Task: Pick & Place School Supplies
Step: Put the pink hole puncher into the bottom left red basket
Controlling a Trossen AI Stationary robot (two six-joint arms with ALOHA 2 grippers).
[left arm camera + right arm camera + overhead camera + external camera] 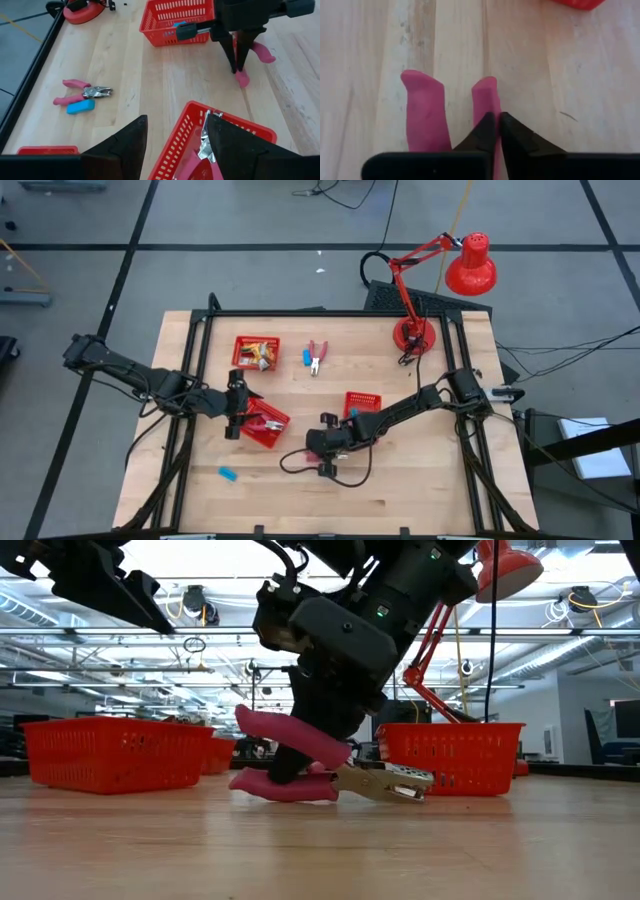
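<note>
The right gripper point(315, 755) is pressing down at the table's front middle, its dark fingers point(492, 132) pinching closed on one handle of a pink-handled tool point(330, 770) whose silver nose is resting on the wood table point(320, 850). In the right wrist view the tool's two pink handles are showing side by side, the fingertips meeting over the nearer one. The right arm is reaching in low from the table's right edge, elbow bent, wrist tipped steeply downward.

The left gripper point(175, 145) is hovering over a tilted red basket point(265, 425) left of centre, its fingers spread apart and holding nothing; a pink-and-silver tool point(202, 150) is lying inside that basket. The left arm is stretching in from the left edge, nearly level.

Farther back, another pink-handled tool point(317, 356) is lying just beside a light-blue block point(306, 357). A second blue block point(228, 474) is sitting near the front left.
</note>
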